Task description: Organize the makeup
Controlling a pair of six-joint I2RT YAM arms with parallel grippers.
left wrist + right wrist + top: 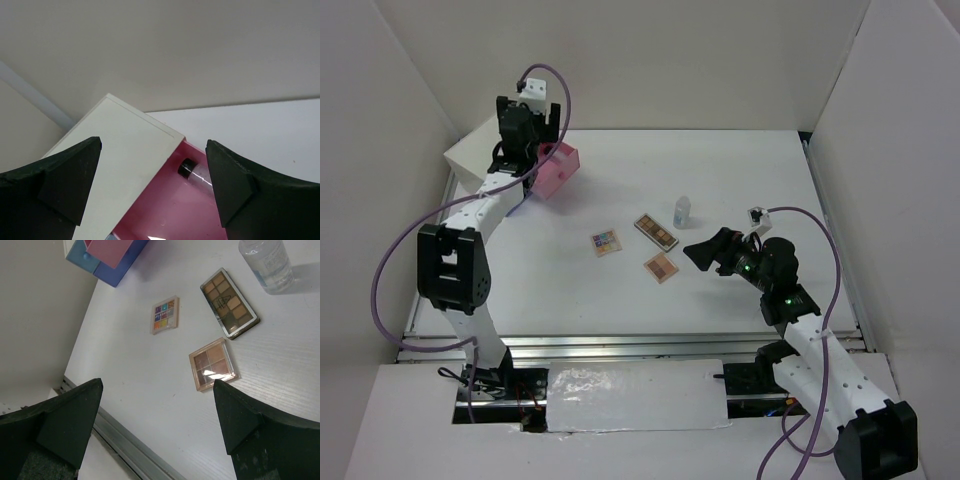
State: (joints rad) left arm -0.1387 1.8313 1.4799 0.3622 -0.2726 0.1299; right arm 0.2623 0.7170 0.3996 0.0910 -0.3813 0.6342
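left fingers point(65, 185) spread | right fingers point(65, 420) spread | palettes point(229, 301) 3 | bottle point(265, 262) 1 | tube point(188, 168) 1

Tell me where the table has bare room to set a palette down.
Free: the back right, beyond the small bottle; the near left, between the multicoloured palette and the left arm. Crowded: the middle, around the long brown palette and square palette.

White panel walls point(650, 60) enclose a matte white table point(750, 300) on three sides. An aluminium rail point(650, 345) borders its near edge. Lighting is even.
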